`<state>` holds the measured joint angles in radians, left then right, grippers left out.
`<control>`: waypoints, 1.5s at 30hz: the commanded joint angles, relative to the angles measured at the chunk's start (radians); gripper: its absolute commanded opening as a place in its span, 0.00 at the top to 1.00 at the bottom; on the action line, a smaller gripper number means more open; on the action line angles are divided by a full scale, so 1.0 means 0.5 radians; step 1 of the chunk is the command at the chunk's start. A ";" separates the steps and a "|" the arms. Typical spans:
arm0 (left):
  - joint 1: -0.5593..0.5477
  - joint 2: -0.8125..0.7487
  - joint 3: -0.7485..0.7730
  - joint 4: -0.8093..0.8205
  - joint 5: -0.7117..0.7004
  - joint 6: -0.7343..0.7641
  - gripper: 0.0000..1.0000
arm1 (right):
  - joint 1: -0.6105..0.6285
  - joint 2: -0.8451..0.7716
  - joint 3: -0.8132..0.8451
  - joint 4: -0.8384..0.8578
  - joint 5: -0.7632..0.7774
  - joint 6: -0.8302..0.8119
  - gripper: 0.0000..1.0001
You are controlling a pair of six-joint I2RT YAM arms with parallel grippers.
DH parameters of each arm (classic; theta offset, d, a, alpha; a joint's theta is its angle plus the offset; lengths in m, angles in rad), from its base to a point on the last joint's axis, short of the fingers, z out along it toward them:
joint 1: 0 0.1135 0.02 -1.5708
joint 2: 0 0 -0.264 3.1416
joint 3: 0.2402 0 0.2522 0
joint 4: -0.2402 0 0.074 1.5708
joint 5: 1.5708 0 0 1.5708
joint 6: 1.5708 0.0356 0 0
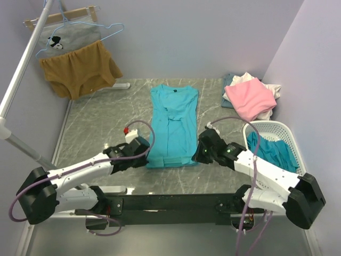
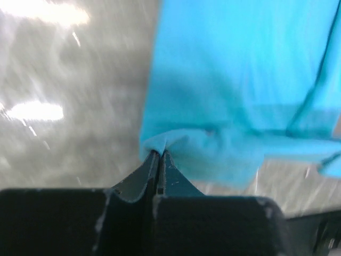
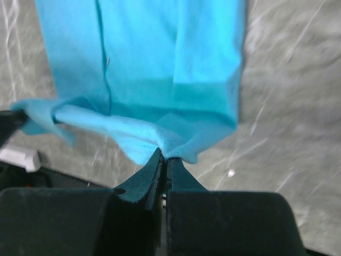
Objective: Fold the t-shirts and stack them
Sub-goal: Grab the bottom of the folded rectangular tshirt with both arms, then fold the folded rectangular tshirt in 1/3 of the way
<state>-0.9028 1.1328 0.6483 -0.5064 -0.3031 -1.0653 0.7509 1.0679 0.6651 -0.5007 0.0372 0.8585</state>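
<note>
Mid-table: teal t-shirt (image 1: pixel 173 120) lies lengthwise, collar at 12 o'clock. I have left gripper (image 2: pixel 160 156) clamped on hem corner at 7 o'clock, right gripper (image 3: pixel 164 158) clamped on 5 o'clock corner. My plan: raise both evenly, carry hem toward 12 o'clock, taut, no twist.

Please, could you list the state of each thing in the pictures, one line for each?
turquoise t-shirt: flat on table, sides folded in.
left tool: shut on its near hem.
right tool: shut on its near hem.
pink t-shirt: crumpled on the far-right pile.
basket: upright, holds a bunched teal t-shirt.
mustard garment: hanging on a hanger.
</note>
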 commanded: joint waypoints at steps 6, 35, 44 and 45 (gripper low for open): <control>0.495 0.448 0.341 0.476 0.158 0.544 0.99 | -0.284 0.483 0.369 0.142 -0.111 -0.395 0.99; 0.836 1.284 0.891 0.752 0.441 0.891 0.01 | -0.627 1.236 0.977 0.265 0.014 -0.698 0.28; 0.836 0.898 0.698 0.737 0.551 0.900 0.01 | -0.621 1.119 0.992 0.216 -0.347 -0.689 0.24; 0.833 0.885 0.691 0.728 0.587 0.894 0.00 | -0.621 1.119 0.977 0.222 -0.390 -0.680 0.24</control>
<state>-0.4873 1.6684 1.0035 -0.1619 -0.0765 -0.6266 0.4442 1.6634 1.1343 -0.4049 -0.0483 0.5076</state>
